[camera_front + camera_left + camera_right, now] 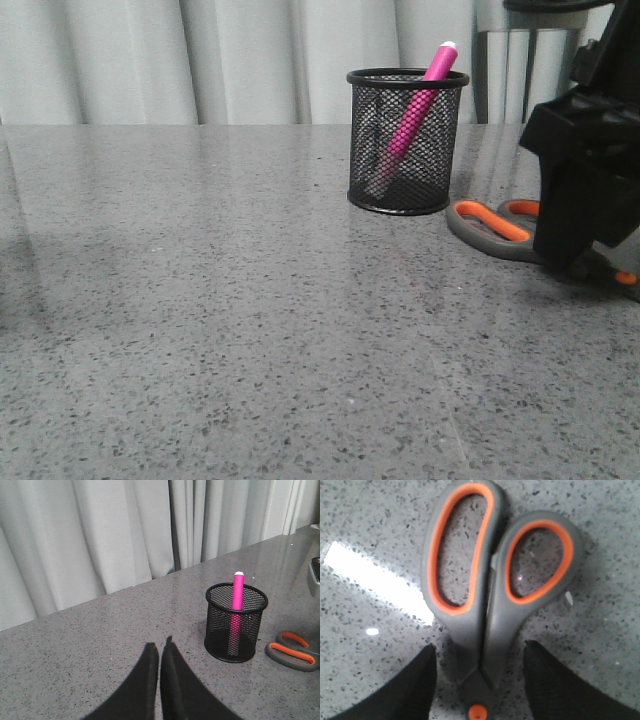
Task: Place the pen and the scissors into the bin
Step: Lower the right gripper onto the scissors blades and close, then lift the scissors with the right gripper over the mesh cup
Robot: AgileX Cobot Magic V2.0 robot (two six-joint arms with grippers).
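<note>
The black mesh bin [406, 140] stands at the back of the grey table, with the pink pen [418, 100] leaning inside it, white end up. Both also show in the left wrist view: the bin [236, 622] and the pen [236, 600]. The grey scissors [492, 226] with orange-lined loops lie flat to the right of the bin. My right gripper [480, 652] is open, low over the table, its fingers either side of the scissors [485, 585] near the orange pivot, not touching them. My left gripper [159, 647] is shut and empty, well left of the bin.
A pale curtain [200, 60] hangs behind the table's far edge. The right arm's black fingers cover the scissors' neck between loops and pivot in the front view. The speckled table [220, 320] stretches bare in front and to the left.
</note>
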